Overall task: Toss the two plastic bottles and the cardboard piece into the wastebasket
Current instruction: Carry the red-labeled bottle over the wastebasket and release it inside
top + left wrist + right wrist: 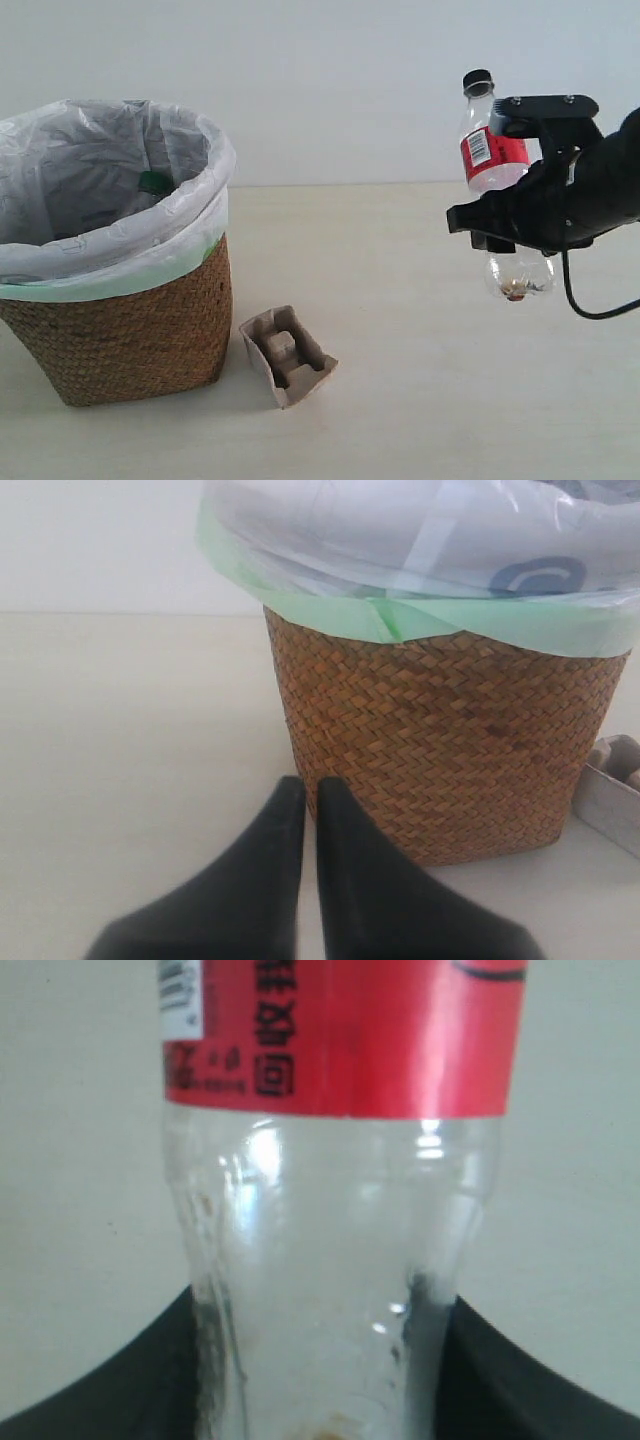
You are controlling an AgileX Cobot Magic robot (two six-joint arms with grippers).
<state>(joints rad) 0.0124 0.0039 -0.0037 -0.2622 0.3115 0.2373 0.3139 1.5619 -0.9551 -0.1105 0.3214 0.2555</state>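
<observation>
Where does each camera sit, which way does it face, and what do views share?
Exterior: off the arms, facing across the table; shows the right tool gripping the black-capped bottle aloft.
Left wrist: low by the table, facing the wastebasket; shows the left tool, shut.
Right wrist: close against that bottle; tool fingers flank it.
Shared: exterior and left wrist both catch wastebasket and cardboard piece.
</observation>
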